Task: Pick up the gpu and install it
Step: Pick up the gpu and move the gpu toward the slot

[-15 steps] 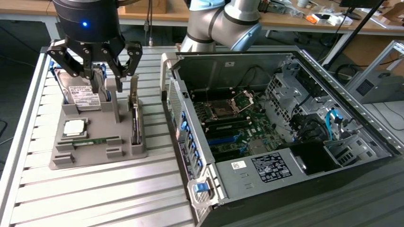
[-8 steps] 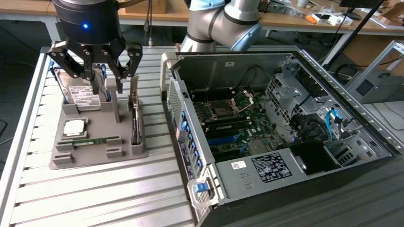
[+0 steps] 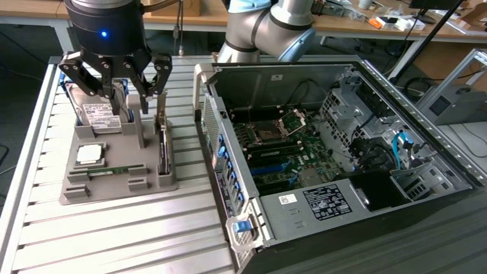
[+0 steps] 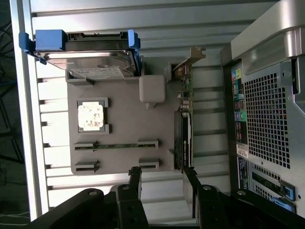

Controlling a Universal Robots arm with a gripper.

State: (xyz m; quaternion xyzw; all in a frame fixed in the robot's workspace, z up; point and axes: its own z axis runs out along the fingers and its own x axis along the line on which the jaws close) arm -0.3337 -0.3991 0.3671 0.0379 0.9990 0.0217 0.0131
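Black multi-link gripper [image 3: 128,91] is hanging wide open, holding nothing, over grey plastic parts tray [image 3: 106,184]. Thin dark gpu card w/ silver bracket [image 4: 181,138] is standing on edge in tray slot nearest the open PC case [image 3: 259,80]. Prob. light, stiff, fragile: I'm judging the bare top edge safest for pinching

1. Counter [image 3: 114,228]: silver, built of parallel ribbed metal slats, with a raised rail along the exterior view's left edge.
2. A dark surface [image 3: 426,240] adjoins the slats on the exterior view's right.
3. Wooden desk [image 3: 31,8]: runs along the back; small white and orange items [image 3: 396,23] lie on it.
4. Black pole [image 3: 437,25]: leans across the desk.
5. Aluminium frame [image 3: 460,74]: stands far right, beside a grey box [image 3: 457,105].
6. Floor [image 3: 15,63]: dark.
7. Light: even, no hard shadows.
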